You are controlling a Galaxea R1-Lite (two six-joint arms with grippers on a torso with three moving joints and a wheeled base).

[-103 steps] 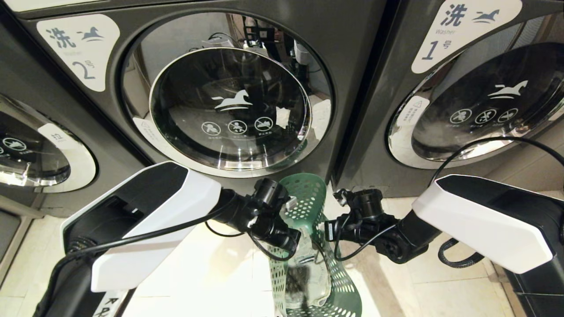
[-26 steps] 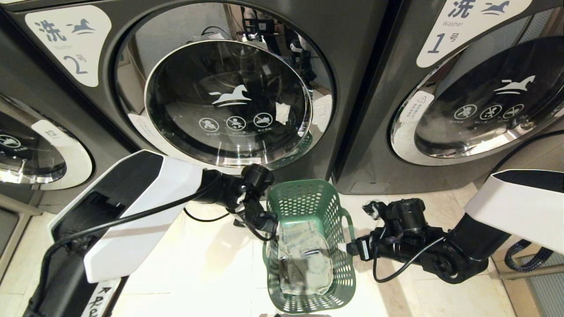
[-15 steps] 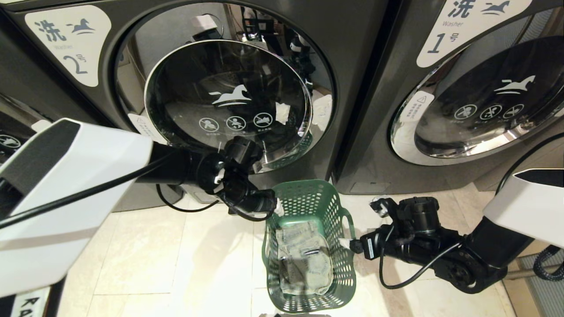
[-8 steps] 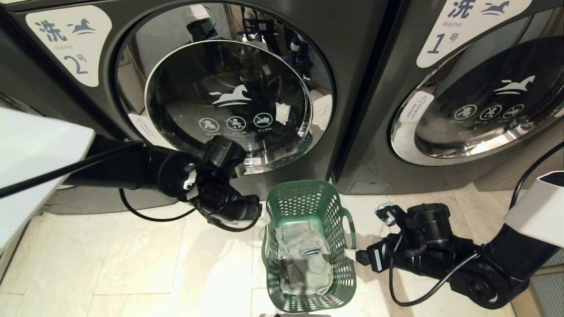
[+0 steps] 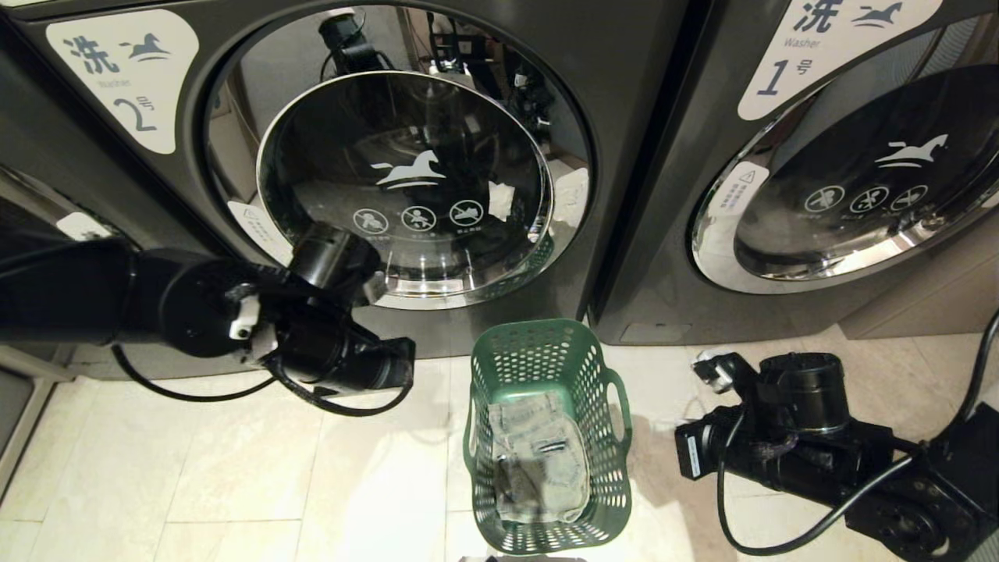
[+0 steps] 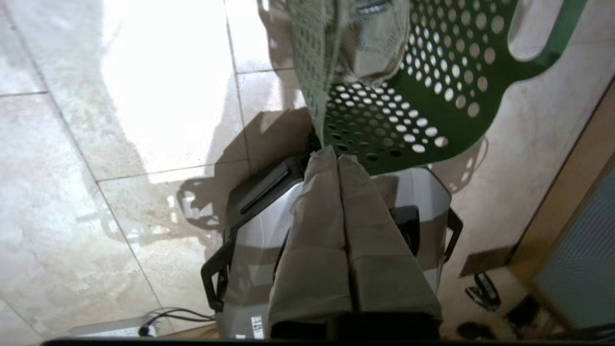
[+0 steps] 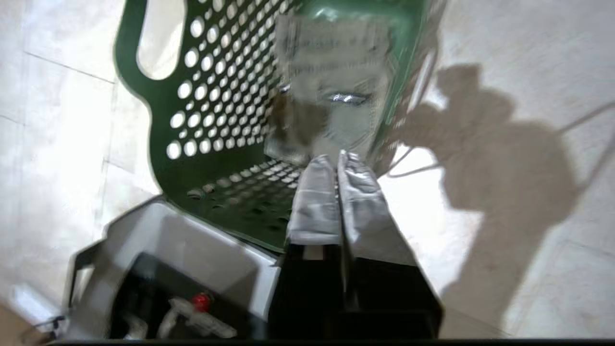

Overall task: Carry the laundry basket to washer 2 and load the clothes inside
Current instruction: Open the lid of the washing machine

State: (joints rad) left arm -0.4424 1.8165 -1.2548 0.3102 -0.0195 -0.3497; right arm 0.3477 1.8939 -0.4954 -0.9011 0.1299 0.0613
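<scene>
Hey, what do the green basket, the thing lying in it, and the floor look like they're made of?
Basket: probably molded plastic, matte green, punched with round holes. Garment: likely pale washed denim, with seams and a pocket showing. Floor: glossy cream stone or ceramic tile, with grout lines and glare.

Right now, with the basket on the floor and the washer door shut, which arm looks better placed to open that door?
The left. The left gripper sits just below the round door of washer 2, near its lower rim. The right gripper is off beside the basket, under the other washer. Both are shut and empty.
</scene>
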